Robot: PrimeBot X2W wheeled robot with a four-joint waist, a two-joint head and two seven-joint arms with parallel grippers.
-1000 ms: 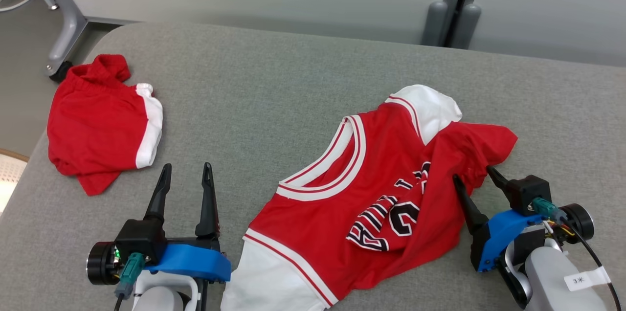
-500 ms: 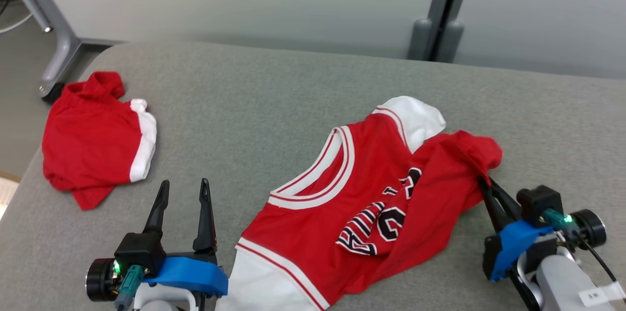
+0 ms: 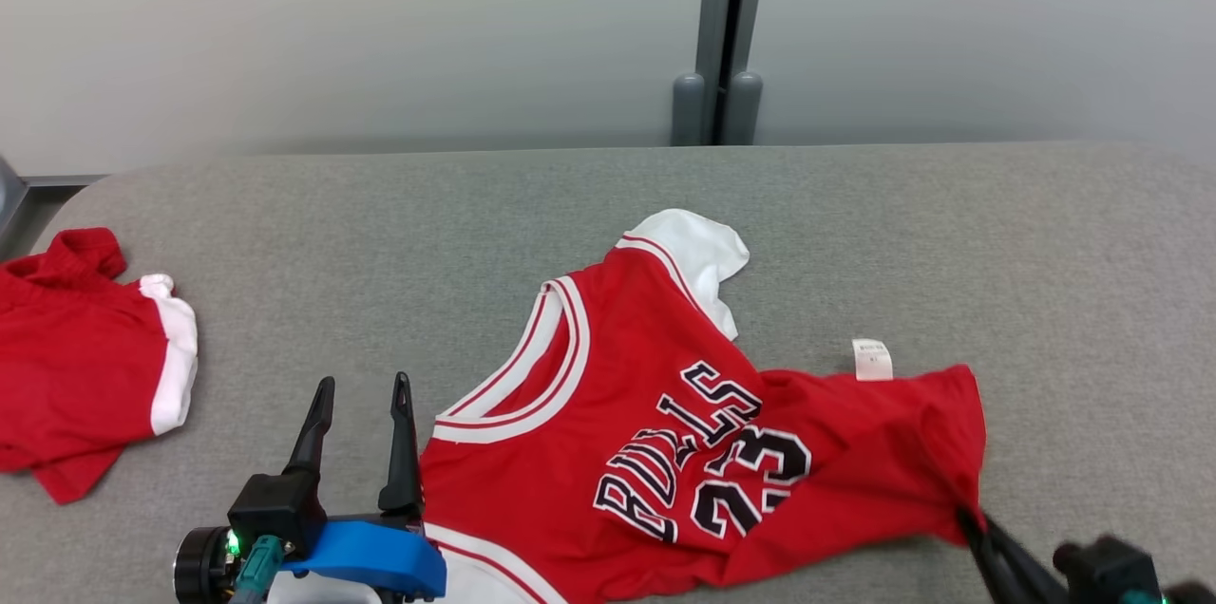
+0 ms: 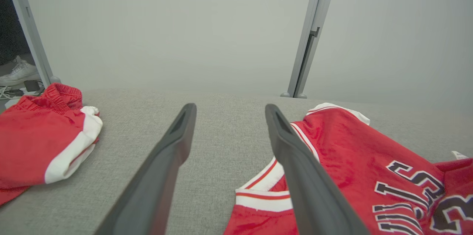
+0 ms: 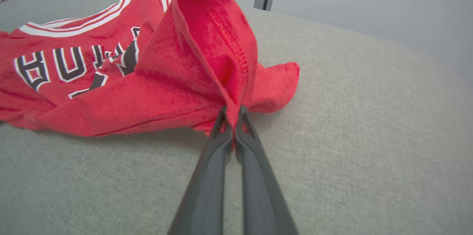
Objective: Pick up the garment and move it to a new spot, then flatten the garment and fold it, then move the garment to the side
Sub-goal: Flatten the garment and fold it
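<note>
The garment is a red jersey with white trim and black lettering, lying on the grey padded table. Its hem corner at the lower right is pinched by my right gripper, which is shut on the garment; the right wrist view shows the red cloth bunched up and rising from between the closed fingertips. My left gripper stands open just left of the jersey's neckline, empty, its fingers apart over bare table with the jersey to their right.
Red shorts with a white stripe lie at the table's left edge, also in the left wrist view. A grey wall panel with an upright post runs behind the table. Bare table lies to the right.
My right gripper closed on the jersey's lower right corner and drew it out to the right, spreading the folded cloth and uncovering the lettering. The camera view shifted. My left gripper stayed open.
</note>
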